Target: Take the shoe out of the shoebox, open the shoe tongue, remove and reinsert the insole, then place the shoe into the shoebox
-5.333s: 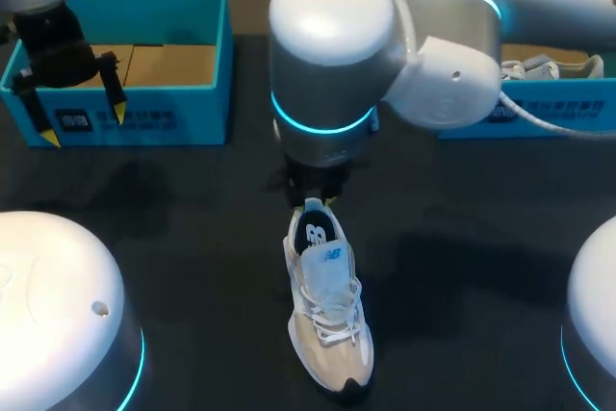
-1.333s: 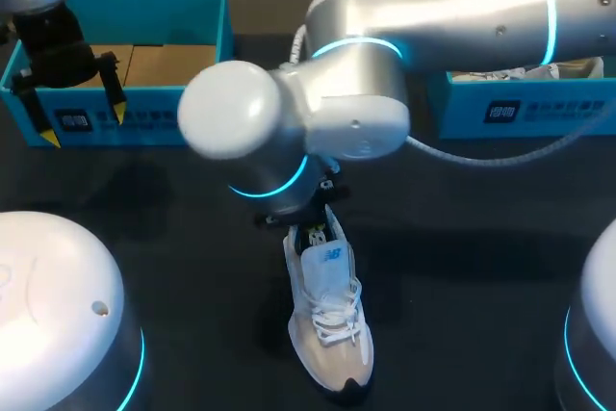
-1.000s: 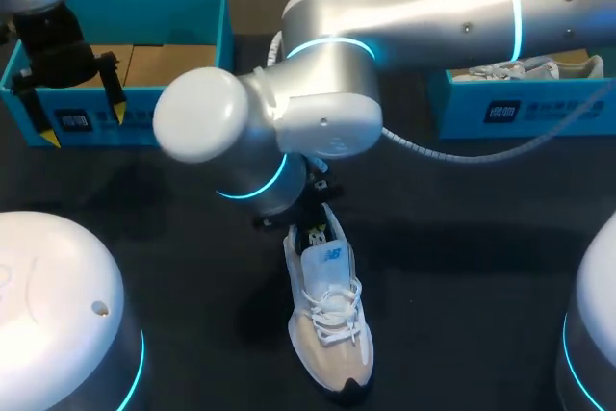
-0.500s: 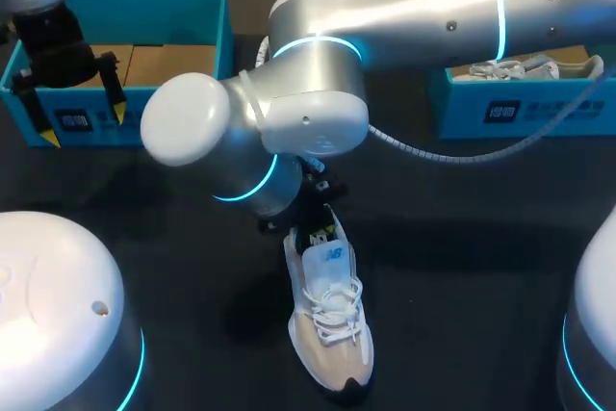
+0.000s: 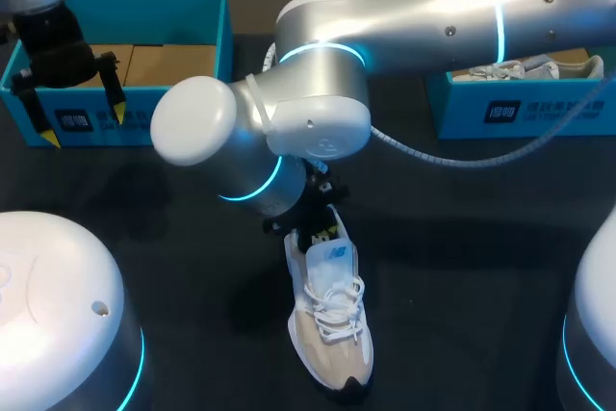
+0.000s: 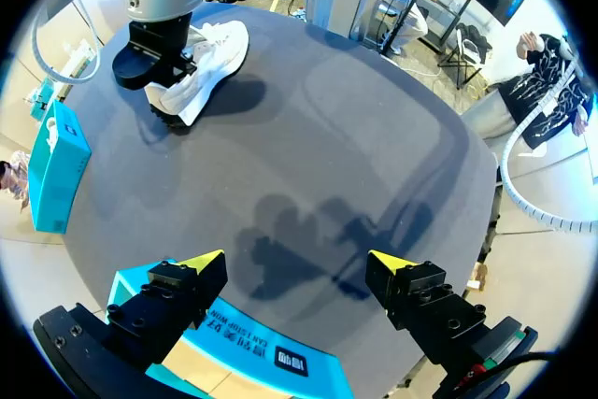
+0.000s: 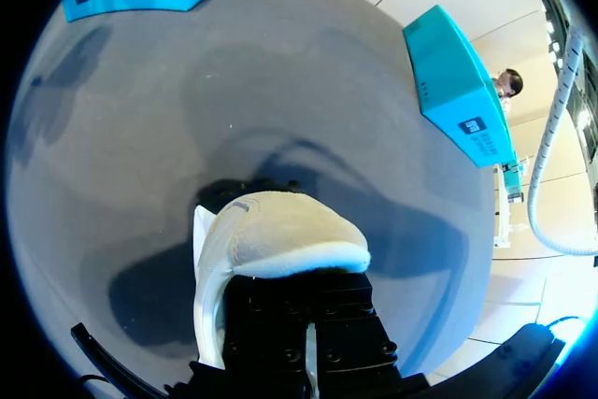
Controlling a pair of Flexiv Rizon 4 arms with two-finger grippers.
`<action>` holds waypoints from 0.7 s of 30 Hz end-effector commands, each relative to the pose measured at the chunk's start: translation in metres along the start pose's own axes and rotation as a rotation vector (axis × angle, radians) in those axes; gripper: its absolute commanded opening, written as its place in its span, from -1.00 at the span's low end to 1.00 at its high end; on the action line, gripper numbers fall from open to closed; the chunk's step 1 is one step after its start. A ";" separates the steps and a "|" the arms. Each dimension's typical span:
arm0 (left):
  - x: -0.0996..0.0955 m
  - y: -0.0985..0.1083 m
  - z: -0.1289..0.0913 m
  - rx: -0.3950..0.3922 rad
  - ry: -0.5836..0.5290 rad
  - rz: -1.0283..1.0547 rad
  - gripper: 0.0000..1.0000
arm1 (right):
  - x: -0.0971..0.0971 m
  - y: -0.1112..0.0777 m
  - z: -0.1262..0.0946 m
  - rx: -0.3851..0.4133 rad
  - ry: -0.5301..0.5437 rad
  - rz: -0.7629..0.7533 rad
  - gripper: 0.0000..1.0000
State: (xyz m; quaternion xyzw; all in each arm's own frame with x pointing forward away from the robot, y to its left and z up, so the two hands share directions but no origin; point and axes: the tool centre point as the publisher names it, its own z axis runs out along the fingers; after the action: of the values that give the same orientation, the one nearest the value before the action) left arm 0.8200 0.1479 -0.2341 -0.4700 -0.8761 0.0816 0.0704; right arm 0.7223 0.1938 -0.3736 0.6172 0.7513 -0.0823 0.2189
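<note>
Right gripper (image 5: 310,226) sits down at the heel opening of the shoe (image 5: 327,329) and is shut. Left gripper (image 6: 299,261) has its jaws wide apart, holds nothing, and hangs over the front wall of the left box (image 5: 173,117). Right arm enters from the right and crosses past the middle, with its wrist bent down and tilted onto the heel, while the left arm points down at the far left corner. Shoe stands on its sole on the dark table (image 5: 462,238), toe toward the robot, well apart from both boxes, and the right box (image 5: 520,111) holds a second shoe (image 5: 510,71).
</note>
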 end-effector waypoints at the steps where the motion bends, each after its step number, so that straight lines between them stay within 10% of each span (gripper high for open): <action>1: 0.001 -0.001 0.000 -0.004 0.000 0.001 1.00 | -0.002 0.002 0.009 0.008 0.017 -0.005 -1.00; 21: 0.001 -0.001 0.000 -0.004 0.000 0.001 1.00 | 0.013 0.002 0.012 0.017 0.096 -0.028 -1.00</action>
State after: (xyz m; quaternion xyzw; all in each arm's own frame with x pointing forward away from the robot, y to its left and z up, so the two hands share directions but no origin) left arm 0.8200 0.1480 -0.2341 -0.4700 -0.8761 0.0816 0.0704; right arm 0.7291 0.2000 -0.3967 0.6130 0.7700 -0.0633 0.1655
